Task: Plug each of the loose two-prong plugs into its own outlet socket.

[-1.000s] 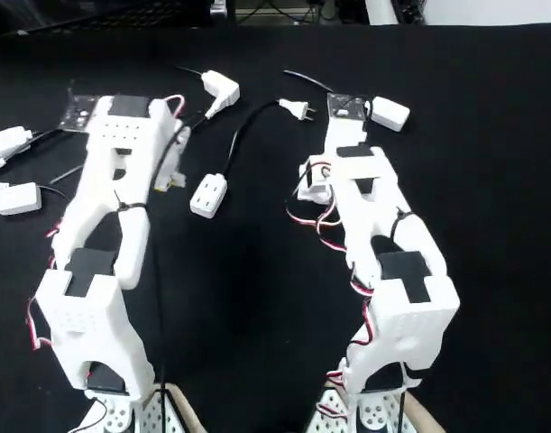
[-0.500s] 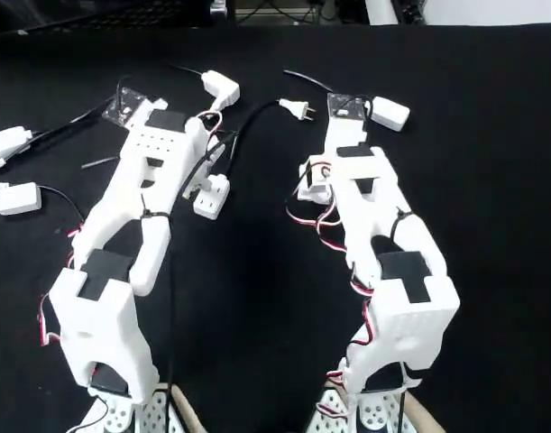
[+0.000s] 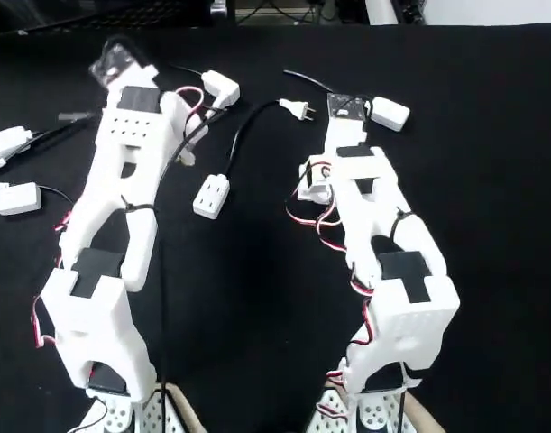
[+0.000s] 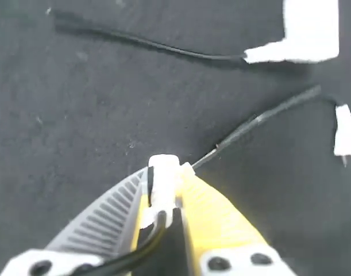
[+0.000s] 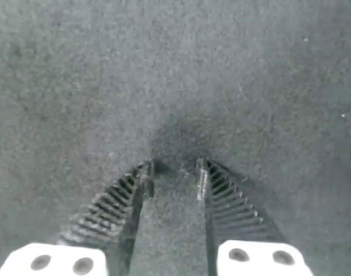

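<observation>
Black table (image 3: 491, 180), white outlet socket (image 3: 209, 196) mid-table, two-prong plug (image 3: 299, 110) beyond it, white adapters (image 3: 16, 198) at left edge

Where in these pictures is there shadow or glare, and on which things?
Right wrist view: a dark shadow on the black cloth just ahead of the open right gripper. Left wrist view: the L-shaped white plug glares flat white, unlike the small plug in the left gripper. High view: the outlet block casts no visible shadow on the cloth.
</observation>
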Available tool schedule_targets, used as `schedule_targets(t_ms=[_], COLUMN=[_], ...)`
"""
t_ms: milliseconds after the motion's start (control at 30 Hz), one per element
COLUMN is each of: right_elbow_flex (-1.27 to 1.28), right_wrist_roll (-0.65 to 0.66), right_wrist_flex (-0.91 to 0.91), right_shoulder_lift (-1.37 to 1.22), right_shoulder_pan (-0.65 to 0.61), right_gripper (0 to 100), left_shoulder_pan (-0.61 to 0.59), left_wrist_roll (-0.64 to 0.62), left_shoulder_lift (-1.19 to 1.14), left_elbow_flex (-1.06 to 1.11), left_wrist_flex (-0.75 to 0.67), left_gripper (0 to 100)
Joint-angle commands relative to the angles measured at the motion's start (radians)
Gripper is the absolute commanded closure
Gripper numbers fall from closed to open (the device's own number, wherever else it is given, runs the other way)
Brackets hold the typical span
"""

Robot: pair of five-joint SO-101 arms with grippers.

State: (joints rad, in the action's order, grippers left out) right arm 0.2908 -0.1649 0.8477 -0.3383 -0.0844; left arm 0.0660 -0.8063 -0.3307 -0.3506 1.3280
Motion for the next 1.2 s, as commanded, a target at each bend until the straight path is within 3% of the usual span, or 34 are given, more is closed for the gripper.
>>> schedule_targets(t_ms=[0,133,367,567,833,1167], right_elbow_flex=[0.005,0.005,0.005,0.005,0.007,0.007], right_wrist_roll=[-0.008,-0.008,-0.008,-0.008,-0.008,-0.008], right_wrist_flex=[0.009,0.009,0.009,0.009,0.011,0.011], right_shoulder_lift=[0.025,0.025,0.025,0.025,0.027,0.027], right_shoulder_pan=[0.048,0.048,0.048,0.048,0.048,0.048], right_gripper=[84.4,84.4,84.4,84.4,84.4,84.4], left_shoulder_pan=[0.007,0.008,0.012,0.108,0.211,0.205], left_wrist_roll=[0.272,0.477,0.69,1.01,1.3,1.494], left_shoulder_lift=[0.025,0.023,0.014,0.014,0.012,0.012], left_elbow_flex=[-0.085,-0.084,-0.085,-0.084,-0.082,-0.082], left_wrist_flex=[0.054,0.097,0.147,0.147,0.103,0.19], left_gripper=[97,97,97,97,97,97])
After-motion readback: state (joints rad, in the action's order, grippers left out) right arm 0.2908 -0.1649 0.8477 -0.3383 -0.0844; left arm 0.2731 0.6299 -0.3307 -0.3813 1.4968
